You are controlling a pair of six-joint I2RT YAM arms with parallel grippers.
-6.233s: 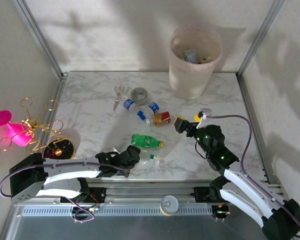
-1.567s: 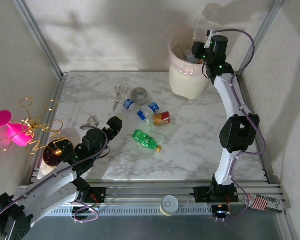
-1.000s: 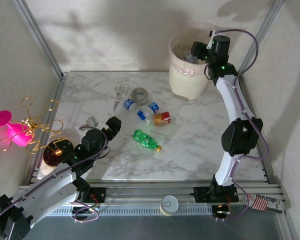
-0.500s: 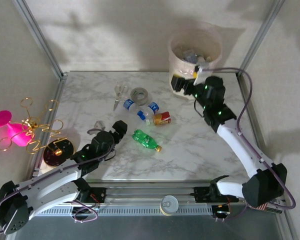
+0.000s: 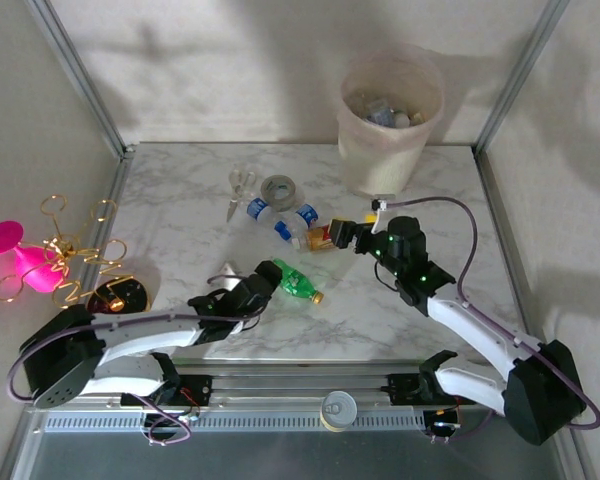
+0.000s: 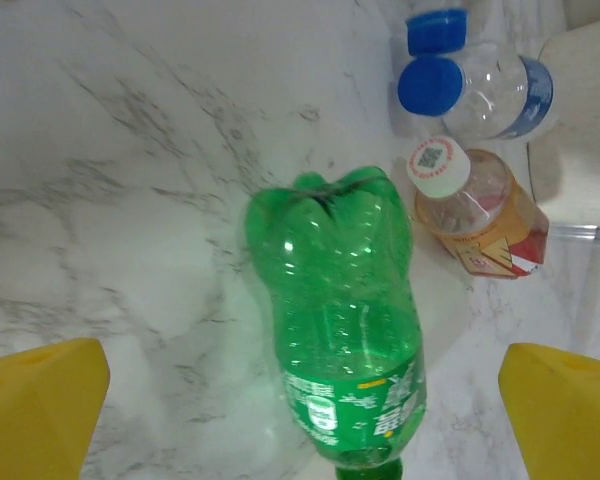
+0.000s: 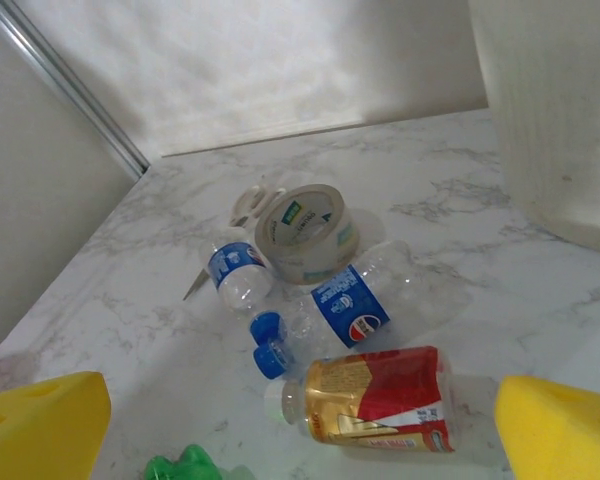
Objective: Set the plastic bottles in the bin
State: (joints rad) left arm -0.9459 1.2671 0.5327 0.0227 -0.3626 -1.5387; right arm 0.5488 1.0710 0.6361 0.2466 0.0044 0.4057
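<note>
A green bottle [image 6: 345, 330] lies on the marble between the wide yellow fingers [image 6: 40, 410] of my left gripper [image 6: 305, 425], which is open and apart from it; from above the left gripper [image 5: 267, 276] sits at that green bottle's [image 5: 298, 284] left end. My right gripper [image 5: 348, 236] hangs open low beside a bottle with a red label [image 5: 323, 237]. In the right wrist view the red-label bottle [image 7: 380, 395] lies just ahead of the right gripper [image 7: 300, 440], with two clear blue-labelled bottles [image 7: 355, 300] [image 7: 235, 272] behind it. The bin [image 5: 390, 150] stands at the back right with several bottles inside.
A grey tape roll [image 5: 278, 189] and scissors [image 5: 238, 190] lie behind the clear bottles. A pink and gold wire ornament [image 5: 50, 255] stands off the table's left edge. Metal frame posts [image 5: 80, 75] rise at the back corners. Open marble lies right of the green bottle.
The right arm has swung from over the bin to above the table beside the red-label bottle, its jaws now wide. The left arm has slid forward to the green bottle.
</note>
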